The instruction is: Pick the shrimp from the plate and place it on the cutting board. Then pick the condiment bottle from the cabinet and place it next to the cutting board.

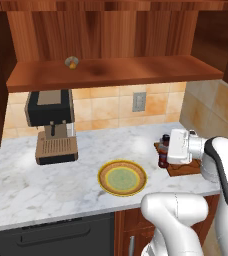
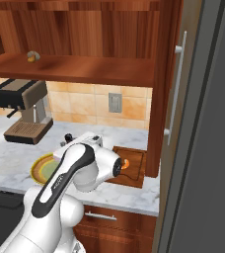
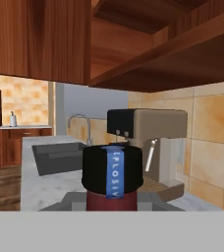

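gripper (image 1: 165, 150) clamped on condiment bottle (image 1: 163, 154), held upright low over worktop (image 1: 61, 185) at left edge of cutting board (image 1: 183, 169). shrimp (image 2: 125, 162) on board. risk: bottle set on board rim tips; release early, it topples toward plate (image 1: 122, 178).

We see a white marble bench (image 1: 46, 185) backed by orange tiles. On its left stands a black and brown espresso machine (image 1: 50, 125), close to the wall. A grey wall outlet (image 1: 139, 101) sits on the tiles to its right. Above, a small round yellowish object (image 1: 72, 62) rests on a wooden shelf. Farther along, a sink (image 3: 60, 155) with a curved faucet (image 3: 79, 125) appears in the hand view.
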Motion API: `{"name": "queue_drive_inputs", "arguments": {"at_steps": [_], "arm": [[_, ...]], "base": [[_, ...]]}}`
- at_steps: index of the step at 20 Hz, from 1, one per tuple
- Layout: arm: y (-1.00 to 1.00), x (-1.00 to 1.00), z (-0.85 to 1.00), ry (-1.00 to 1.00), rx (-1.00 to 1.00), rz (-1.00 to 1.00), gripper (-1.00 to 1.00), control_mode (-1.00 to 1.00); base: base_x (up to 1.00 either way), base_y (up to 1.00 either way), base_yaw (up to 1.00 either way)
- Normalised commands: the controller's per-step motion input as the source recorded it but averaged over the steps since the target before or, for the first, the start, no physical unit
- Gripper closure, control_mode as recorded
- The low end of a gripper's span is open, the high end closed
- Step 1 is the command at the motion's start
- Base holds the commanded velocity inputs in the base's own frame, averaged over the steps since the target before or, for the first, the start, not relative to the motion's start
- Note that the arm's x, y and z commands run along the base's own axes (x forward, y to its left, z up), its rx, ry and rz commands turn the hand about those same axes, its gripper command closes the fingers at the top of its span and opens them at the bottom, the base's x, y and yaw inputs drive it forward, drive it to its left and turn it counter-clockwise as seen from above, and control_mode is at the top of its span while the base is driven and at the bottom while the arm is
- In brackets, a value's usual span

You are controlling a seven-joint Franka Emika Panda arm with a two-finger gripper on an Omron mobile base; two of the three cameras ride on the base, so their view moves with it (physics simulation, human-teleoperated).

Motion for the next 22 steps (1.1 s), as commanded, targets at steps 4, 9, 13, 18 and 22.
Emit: {"name": "queue_drive_inputs", "arguments": {"at_steps": [4,9,13,18,22], "arm": [[-0.02,0.08,-0.19,0.0,0.0,0.0,1.0,-1.0],[0.0,0.05,-0.21,0.0,0.0,0.0,1.0,-1.0],[0.0,0.07,-0.26,0.0,0.01,0.0,1.0,-1.0],[0.0,0.06,-0.22,0.0,0.01,0.0,1.0,-1.0],[-0.03,0.04,-0.2,0.0,0.0,0.0,1.0,-1.0]], "base": [[0.0,0.0,0.0],[0.0,0.0,0.0],[0.0,0.0,0.0],[0.0,0.0,0.0],[0.0,0.0,0.0]]}}
